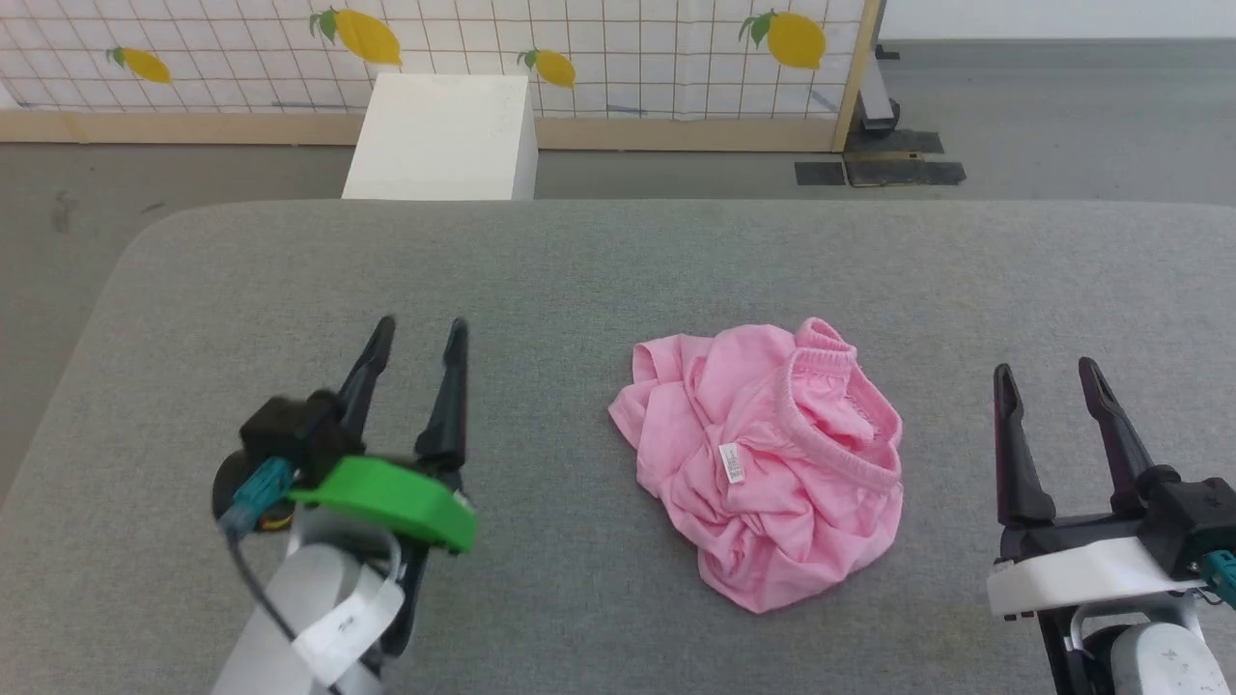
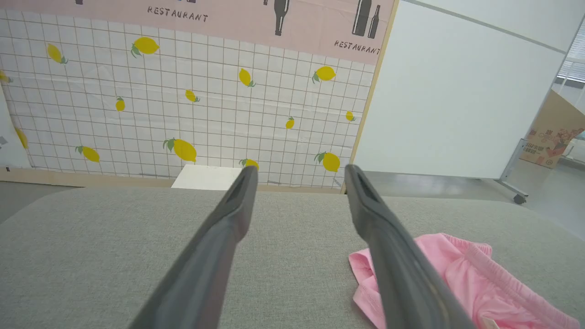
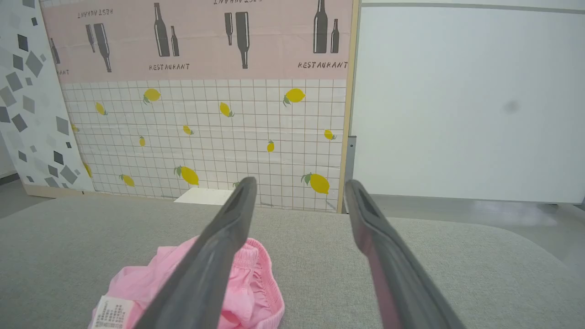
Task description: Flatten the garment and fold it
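The garment (image 1: 763, 454), light pink shorts with a gathered waistband and a small white label, lies crumpled in a heap on the grey table (image 1: 599, 261), right of centre. My left gripper (image 1: 420, 333) hovers to the garment's left, open and empty. My right gripper (image 1: 1048, 372) stands to the garment's right, open and empty too. In the left wrist view the garment (image 2: 461, 278) lies at the lower right, partly behind one finger. The right wrist view has the garment (image 3: 247, 283) at the lower left, behind the left finger, with its label showing.
A white box (image 1: 439, 135) stands on the floor beyond the table's far edge. Behind it runs a lemon-patterned grid panel (image 1: 435, 48). Bare grey table surface surrounds the garment on all sides.
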Robot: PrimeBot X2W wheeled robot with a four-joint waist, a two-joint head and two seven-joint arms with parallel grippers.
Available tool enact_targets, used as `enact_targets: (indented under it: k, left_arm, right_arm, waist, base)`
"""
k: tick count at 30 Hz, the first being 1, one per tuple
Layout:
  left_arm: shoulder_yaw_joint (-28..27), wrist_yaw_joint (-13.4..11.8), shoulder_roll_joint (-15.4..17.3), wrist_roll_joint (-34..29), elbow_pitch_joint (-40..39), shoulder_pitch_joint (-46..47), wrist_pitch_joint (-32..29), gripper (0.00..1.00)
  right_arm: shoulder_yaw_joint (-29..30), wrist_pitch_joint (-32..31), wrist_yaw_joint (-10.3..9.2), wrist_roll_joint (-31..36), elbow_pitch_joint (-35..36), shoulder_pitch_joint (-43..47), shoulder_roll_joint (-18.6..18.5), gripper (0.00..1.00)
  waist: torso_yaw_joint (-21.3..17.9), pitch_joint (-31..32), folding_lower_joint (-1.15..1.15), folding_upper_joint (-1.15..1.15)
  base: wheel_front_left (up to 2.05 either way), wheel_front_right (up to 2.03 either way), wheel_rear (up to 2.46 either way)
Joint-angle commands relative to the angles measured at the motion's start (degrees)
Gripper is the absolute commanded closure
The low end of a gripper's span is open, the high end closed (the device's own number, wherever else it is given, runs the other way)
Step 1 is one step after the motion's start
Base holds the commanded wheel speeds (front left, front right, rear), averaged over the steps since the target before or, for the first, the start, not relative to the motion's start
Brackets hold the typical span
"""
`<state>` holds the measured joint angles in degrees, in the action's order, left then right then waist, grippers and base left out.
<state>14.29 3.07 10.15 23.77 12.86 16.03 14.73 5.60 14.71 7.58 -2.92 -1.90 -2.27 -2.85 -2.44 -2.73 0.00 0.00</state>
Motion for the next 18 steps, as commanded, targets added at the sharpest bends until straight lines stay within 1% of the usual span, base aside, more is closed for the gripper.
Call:
enact_targets:
  k: [1,5,11,18]
  left_arm:
    - [-1.1,0.7,0.1,-1.2,-0.8,-1.7,0.3,0.0]
    - [-4.3,1.9,-1.1,-3.6,-2.7,-5.4,0.3,0.0]
    - [-8.8,2.6,-3.2,-6.4,-4.9,-10.1,0.3,0.0]
    - [-12.1,3.3,-4.2,-9.3,-4.5,-12.7,0.3,0.0]
  right_arm:
    - [-0.1,0.3,-0.09,0.5,0.0,0.9,0.0,0.0]
    - [-0.1,0.3,-0.09,0.4,-0.2,1.4,0.0,0.0]
    - [-0.1,0.3,-0.09,0.7,-0.5,2.3,0.0,0.0]
    - [0.0,0.3,-0.09,0.5,-0.9,2.6,0.0,0.0]
  waist:
    - [0.1,0.1,0.0,0.0]
    - [0.1,0.2,0.0,0.0]
    - [-0.2,0.3,0.0,0.0]
    - [-0.3,0.4,0.0,0.0]
  base:
    - [0.0,0.0,0.0]
    - [0.0,0.0,0.0]
    - [0.0,0.0,0.0]
    - [0.0,0.0,0.0]
